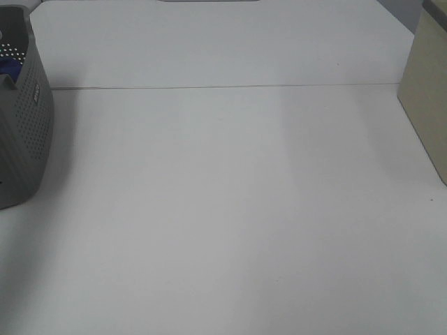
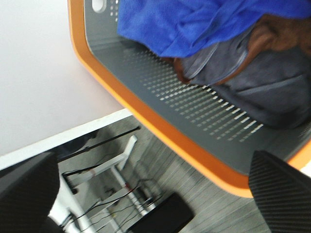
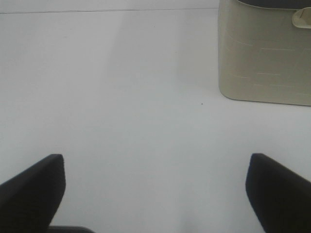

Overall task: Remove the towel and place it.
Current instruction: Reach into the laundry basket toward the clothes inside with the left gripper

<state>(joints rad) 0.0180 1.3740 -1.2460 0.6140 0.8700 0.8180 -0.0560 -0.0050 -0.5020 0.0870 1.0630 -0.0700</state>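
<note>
Exterior high view shows a white bench [image 1: 223, 209], a grey basket [image 1: 28, 125] at ten o'clock holding the blue towel [image 2: 194, 24], a beige bin [image 1: 426, 105] at two o'clock; wrist views show left jaws spread above the basket's rim, right jaws spread above the bench.

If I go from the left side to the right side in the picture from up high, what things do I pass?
Grey perforated plastic basket → wide white table top → beige plastic bin.
</note>
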